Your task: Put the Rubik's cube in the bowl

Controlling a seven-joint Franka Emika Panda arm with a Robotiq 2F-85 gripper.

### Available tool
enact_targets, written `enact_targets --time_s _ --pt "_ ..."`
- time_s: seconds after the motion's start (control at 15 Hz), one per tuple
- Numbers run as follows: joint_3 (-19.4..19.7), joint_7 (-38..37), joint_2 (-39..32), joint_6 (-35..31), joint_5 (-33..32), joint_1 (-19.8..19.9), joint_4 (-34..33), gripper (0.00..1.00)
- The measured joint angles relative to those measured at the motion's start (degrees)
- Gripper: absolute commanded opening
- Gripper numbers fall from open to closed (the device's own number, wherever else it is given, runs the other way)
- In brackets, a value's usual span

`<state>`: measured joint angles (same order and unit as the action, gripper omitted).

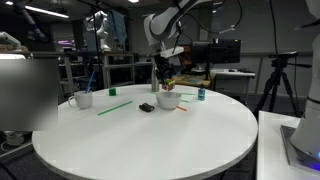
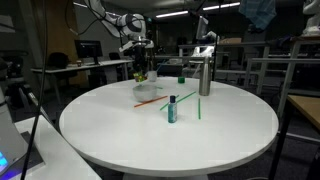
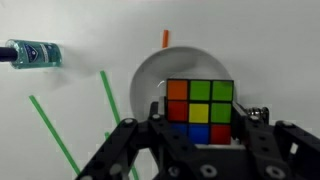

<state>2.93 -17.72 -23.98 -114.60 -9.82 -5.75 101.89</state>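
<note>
So, in an exterior view the gripper [image 1: 161,76] hangs just above the bowl [image 1: 168,100] near the middle of the frame. A flat black thing [image 1: 147,106] lies just left of the bowl and a mug [image 1: 83,99] sits far left.

In an exterior view the gripper [image 2: 140,72] is over the bowl [image 2: 146,93] in the upper-left part, and the small, coloured thing it carries shows just under the fingers.

Wrist view settles it: the Rubik's cube [image 3: 200,108] is clamped between the fingers [image 3: 152,118], centre-right of frame, right over the bowl [image 3: 150,75]. I'd guess it's light, rigid, smooth plastic and a bit slippery, so pinching two flat opposite faces like this seems right. It might bounce if let go from high up.
</note>
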Motion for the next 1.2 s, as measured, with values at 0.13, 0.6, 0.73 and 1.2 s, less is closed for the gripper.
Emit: enact_targets --time_s 0.13,0.6,0.73,1.2 --pt "0.2 0.0 -1.0 0.0 0.0 0.1 -0.5 0.34" --pt "0.6 0.1 -2.9 0.0 0.0 1.0 -0.7 0.34" --pt "0.6 0.1 -3.2 0.0 0.0 1.3 -0.7 0.34" --pt "0.6 0.3 -4.2 0.0 0.2 1.4 -0.7 0.34"
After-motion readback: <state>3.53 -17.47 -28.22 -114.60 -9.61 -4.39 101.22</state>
